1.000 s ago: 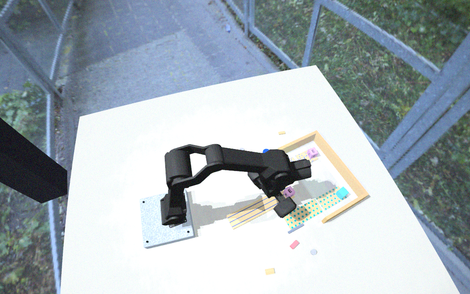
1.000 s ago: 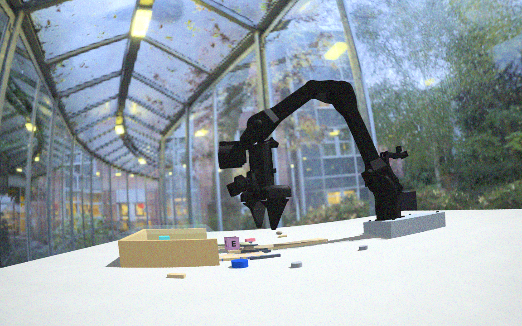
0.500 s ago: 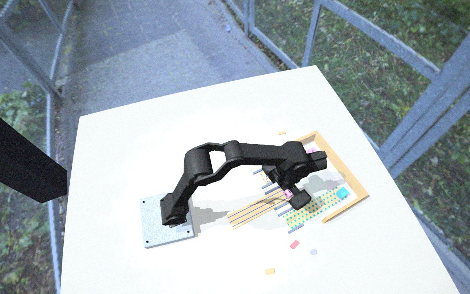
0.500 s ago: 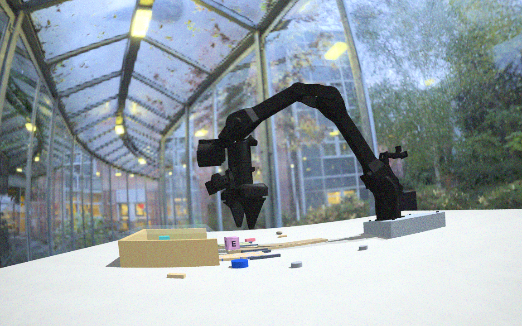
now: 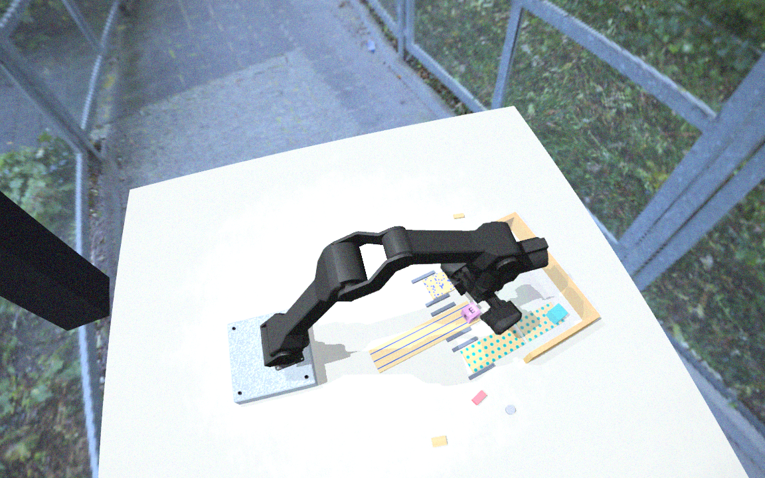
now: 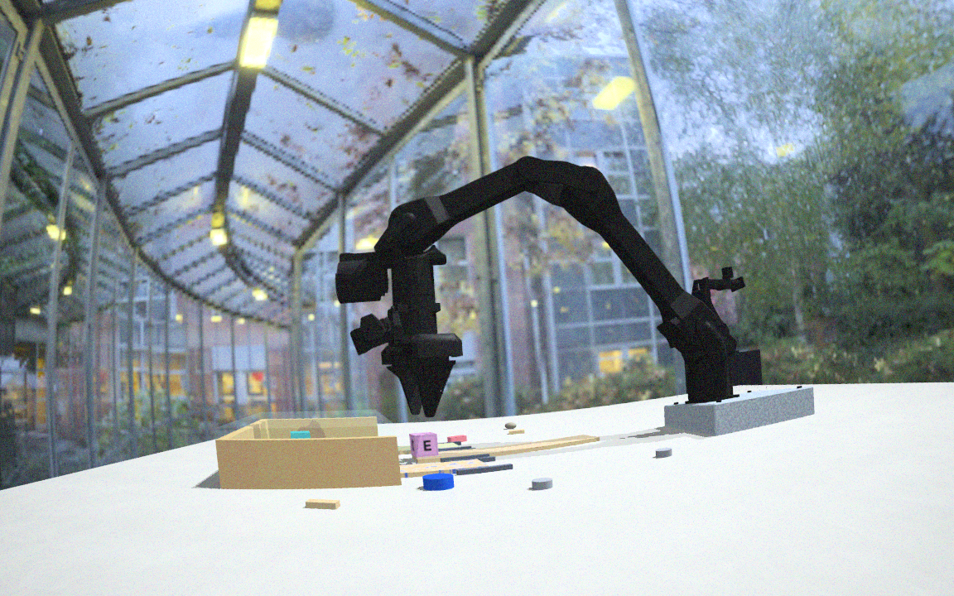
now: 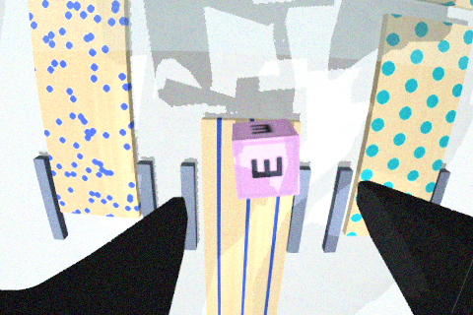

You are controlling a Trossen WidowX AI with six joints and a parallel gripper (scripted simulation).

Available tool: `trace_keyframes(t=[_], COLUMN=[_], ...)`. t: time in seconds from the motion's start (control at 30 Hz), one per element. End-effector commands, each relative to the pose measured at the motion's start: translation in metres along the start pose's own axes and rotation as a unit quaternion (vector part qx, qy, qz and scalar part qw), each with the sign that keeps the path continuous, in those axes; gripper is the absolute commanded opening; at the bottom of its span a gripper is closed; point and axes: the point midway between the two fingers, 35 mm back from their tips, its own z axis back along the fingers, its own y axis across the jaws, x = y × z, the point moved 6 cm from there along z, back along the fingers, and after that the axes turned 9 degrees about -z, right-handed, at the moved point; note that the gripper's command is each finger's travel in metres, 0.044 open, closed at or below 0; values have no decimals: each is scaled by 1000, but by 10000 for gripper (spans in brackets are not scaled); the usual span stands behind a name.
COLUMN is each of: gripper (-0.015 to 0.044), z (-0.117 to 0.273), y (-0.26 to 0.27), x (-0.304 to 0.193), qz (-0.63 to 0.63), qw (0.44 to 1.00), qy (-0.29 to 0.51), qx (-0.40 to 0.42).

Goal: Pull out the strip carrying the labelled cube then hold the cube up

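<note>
"Gripper fingers apart, nothing between them. Why so wide?"

"Probably to pass either side of the cube before pinching. It sits on the far end of the lined strip, which looks drawn out past the rails, likely for easy reach."

"And where's the cube from the hand?"

"Below the fingertips, ahead of them in the wrist view, untouched."
</note>
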Motion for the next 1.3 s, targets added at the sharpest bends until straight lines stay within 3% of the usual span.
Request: trace_keyframes(t=[0.0, 0.97, 1.1, 1.27], gripper=[250, 250, 145, 112], z=[-5, -49, -47, -47], y=[0, -1, 0, 0], x=[2, 1, 1, 1], qz=[-2, -2, -3, -3], qw=[1000, 1000, 1000, 1000], qy=[-3, -3, -2, -2], qx=[-1, -1, 0, 0])
